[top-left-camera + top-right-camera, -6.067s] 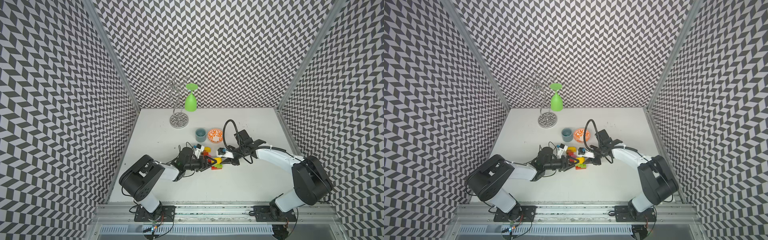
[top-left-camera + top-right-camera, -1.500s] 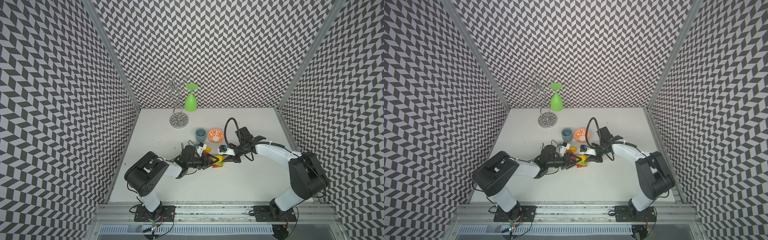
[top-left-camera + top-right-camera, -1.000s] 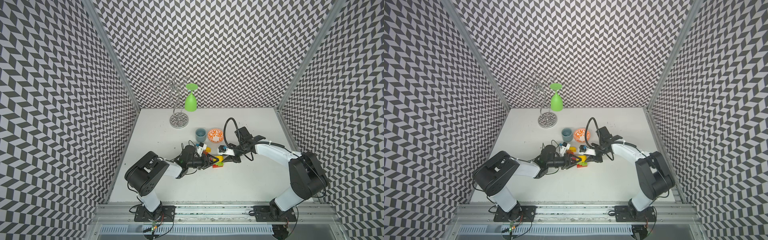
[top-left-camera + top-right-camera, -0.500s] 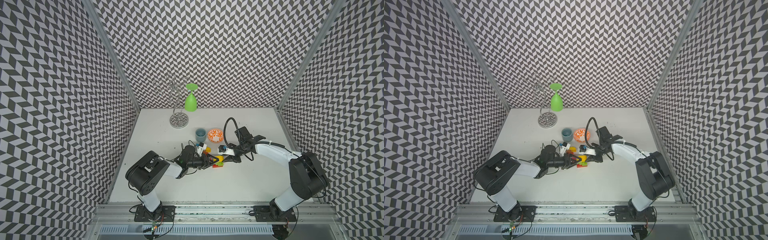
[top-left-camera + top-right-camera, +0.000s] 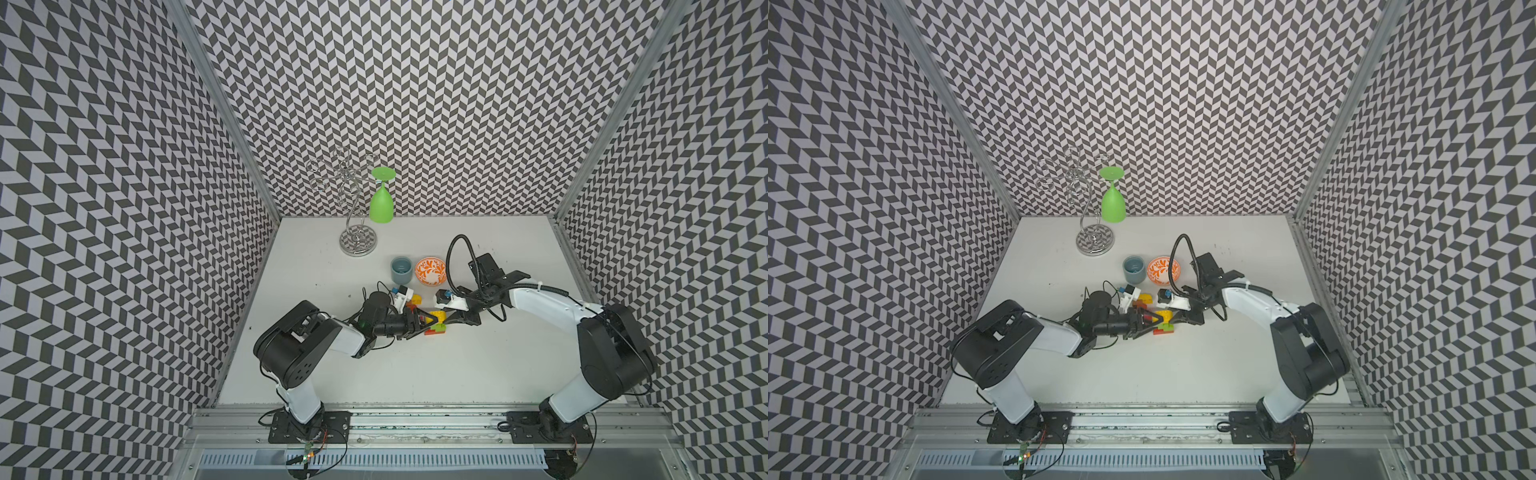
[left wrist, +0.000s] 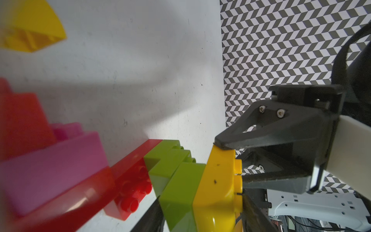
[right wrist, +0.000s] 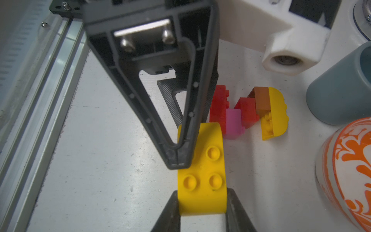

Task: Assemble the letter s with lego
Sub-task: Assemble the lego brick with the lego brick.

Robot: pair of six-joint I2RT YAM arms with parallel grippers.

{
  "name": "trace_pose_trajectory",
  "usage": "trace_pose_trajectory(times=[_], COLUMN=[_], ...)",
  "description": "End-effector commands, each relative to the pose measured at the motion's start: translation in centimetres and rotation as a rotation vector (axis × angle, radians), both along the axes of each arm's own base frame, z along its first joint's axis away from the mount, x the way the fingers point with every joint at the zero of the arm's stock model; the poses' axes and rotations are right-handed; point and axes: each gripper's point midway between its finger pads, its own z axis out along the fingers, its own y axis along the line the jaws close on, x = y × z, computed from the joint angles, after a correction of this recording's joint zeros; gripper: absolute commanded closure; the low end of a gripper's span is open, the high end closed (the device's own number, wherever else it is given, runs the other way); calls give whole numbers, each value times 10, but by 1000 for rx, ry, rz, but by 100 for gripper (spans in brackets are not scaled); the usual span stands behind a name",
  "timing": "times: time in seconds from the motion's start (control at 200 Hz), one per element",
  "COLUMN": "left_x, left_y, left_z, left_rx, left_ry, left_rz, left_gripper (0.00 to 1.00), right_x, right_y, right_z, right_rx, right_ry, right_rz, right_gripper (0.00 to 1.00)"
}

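While your right gripper (image 7: 201,192) is pinching the rounded yellow brick (image 7: 202,164) by its two sides, you are working just in front of the orange-patterned bowl (image 5: 431,272), on the side toward the arm bases. That brick is sitting flush against two stepped lime green bricks (image 6: 176,176), and these are joining onto a red brick (image 6: 132,180). So you are holding a short run of the letter, not an S yet.

Your left gripper (image 6: 200,197) is straddling the lime and yellow end with its jaws partly spread. I cannot tell whether they are pressing it or only flanking it.

A second clump (image 7: 251,112) of red, pink, brown and yellow is lying closer to the bowl. By my reading you are roughly midway, with more joining and the curves waiting.

In both top views the two grippers are covering the run, so its outline is escaping you. A left finger is hiding whether the clump is touching the run. The left wrist view is blurring the pink and red pieces nearest the lens, so I am not managing a brick count.
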Motion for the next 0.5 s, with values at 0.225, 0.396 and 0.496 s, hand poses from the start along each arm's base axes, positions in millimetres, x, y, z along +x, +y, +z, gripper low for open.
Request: trace_pose_trajectory(times=[0.225,0.396,0.496], left_x=[-6,-5,-5], left_y=[2,3,5], left_z=[-9,-7,-5], left_rx=[49,54,63], left_ry=[10,5,-4], left_rz=[-11,-6,-1], left_gripper=[35,29,25], right_x=[10,9,7], right_y=[4,2,1], right_z=[9,12,13], right_rx=[16,16,20], right_ry=[-63,-73,-73], right_rz=[-28,-43,-52], right_gripper=[53,42,30])
